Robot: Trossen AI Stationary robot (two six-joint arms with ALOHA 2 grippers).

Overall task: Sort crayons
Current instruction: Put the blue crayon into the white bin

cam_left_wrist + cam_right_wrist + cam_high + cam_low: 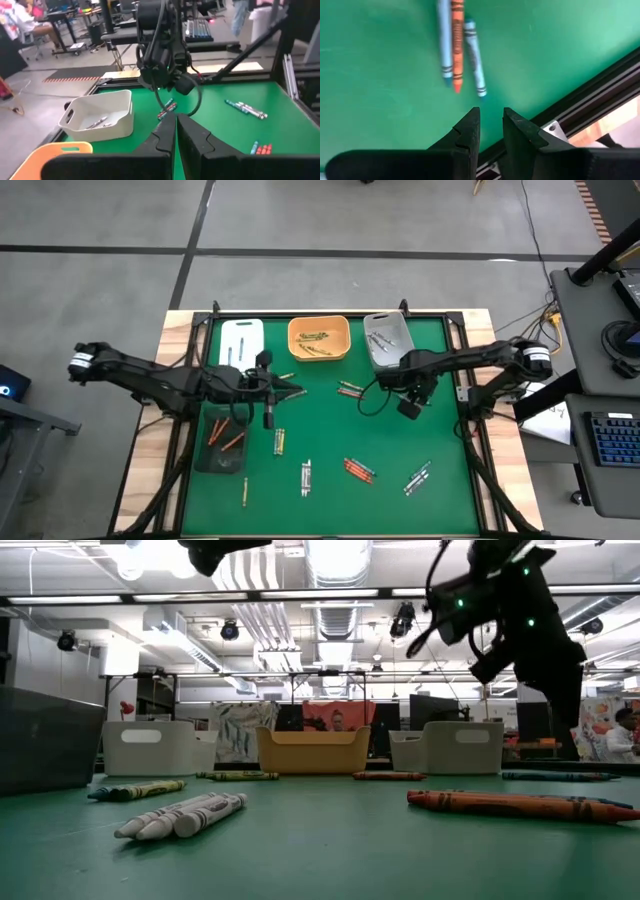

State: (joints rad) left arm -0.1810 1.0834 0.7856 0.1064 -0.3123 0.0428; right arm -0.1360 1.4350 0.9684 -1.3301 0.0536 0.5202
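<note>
Crayons lie in small groups on the green mat: three blue and orange ones [457, 45] just ahead of my right gripper [491, 122], orange ones [359, 470], white ones [306, 477] and grey ones [418, 477] toward the near edge. My right gripper [409, 408] hangs over the mat's right half, pointing down, narrowly open, with nothing between its fingers. My left gripper [297, 391] hovers near the middle, pointing level toward the right, shut [176, 122] and holding nothing.
Along the far edge stand a white tray [241, 340], an orange tray [319, 337] with olive crayons and a pale grey tray [388, 338] with grey crayons. A dark tray [221, 438] with red-orange crayons sits near left. A black frame rail [580, 107] borders the mat.
</note>
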